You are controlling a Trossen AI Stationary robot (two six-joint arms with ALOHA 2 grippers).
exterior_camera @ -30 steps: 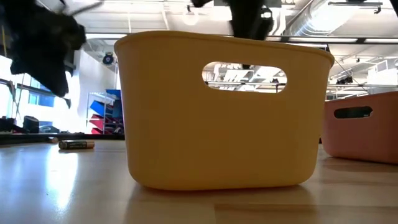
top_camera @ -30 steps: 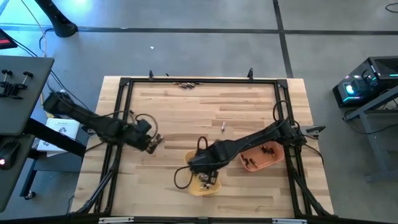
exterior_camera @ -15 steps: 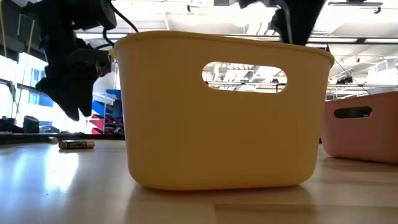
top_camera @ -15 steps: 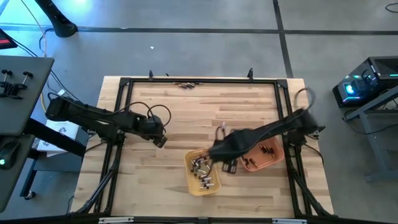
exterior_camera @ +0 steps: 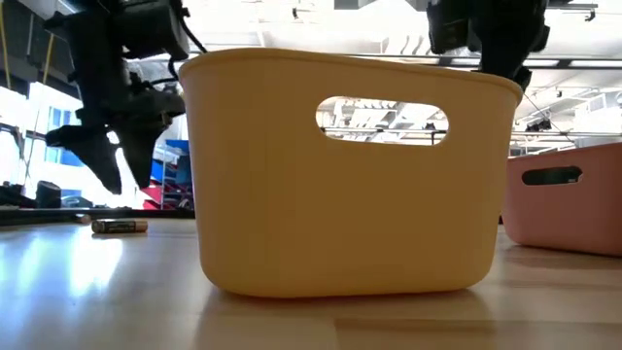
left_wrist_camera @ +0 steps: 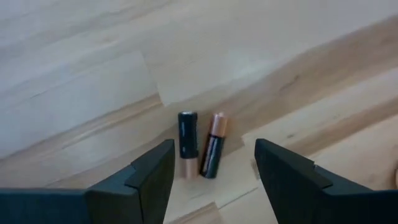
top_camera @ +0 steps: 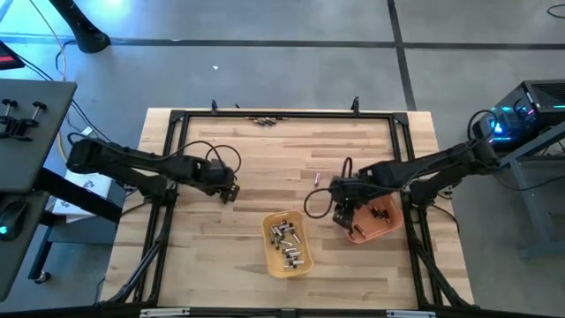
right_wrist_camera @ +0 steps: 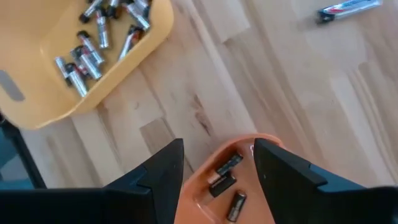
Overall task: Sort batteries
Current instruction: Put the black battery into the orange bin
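Sorting is well along: silvery batteries [top_camera: 288,241] fill the yellow tray [top_camera: 269,223] near the table's front edge, dark ones lie in the orange tray [top_camera: 391,231] toward the right edge. The left gripper [left_wrist_camera: 211,174] hangs spread wide over two loose cells [left_wrist_camera: 200,144]; the right gripper [right_wrist_camera: 217,168] hovers parted and empty above the orange tray. Strays remain mid-table [top_camera: 316,178] and by the back edge [top_camera: 265,119].

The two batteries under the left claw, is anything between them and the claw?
Nothing visible. In the left wrist view the two batteries lie side by side on bare table, framed by the open left claw, with only wood in between. The right claw is over at the orange tray.
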